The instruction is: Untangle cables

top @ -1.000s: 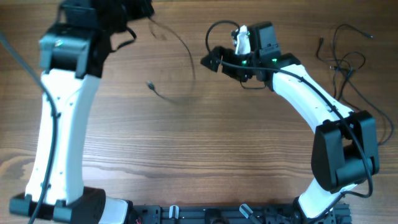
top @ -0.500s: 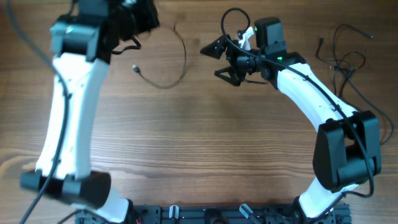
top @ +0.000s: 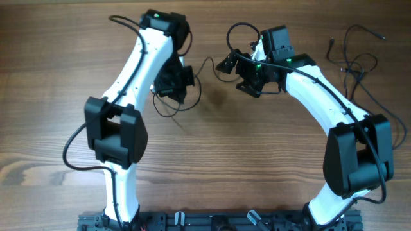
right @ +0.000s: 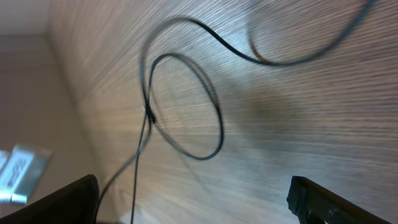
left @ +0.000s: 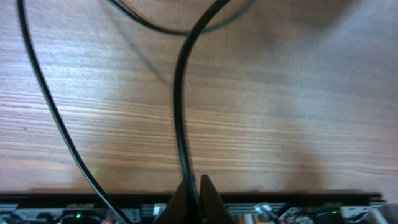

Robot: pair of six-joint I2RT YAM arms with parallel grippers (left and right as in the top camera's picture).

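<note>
L hand (left: 193,194) swung to ctr | pinching cable (left: 178,112) | R hand (top: 236,75) wide

The left arm (top: 131,74) and right arm (top: 318,96) — white shells, black joint blocks, black wires (top: 308,77) alongside, small green lights (top: 257,64)

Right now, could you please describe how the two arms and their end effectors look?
The left arm and right arm have white curved links with boxy black joints, and a thick black wire runs along each. Small green lights glow on the black joints. The left end effector and right end effector are black and two-fingered.
</note>
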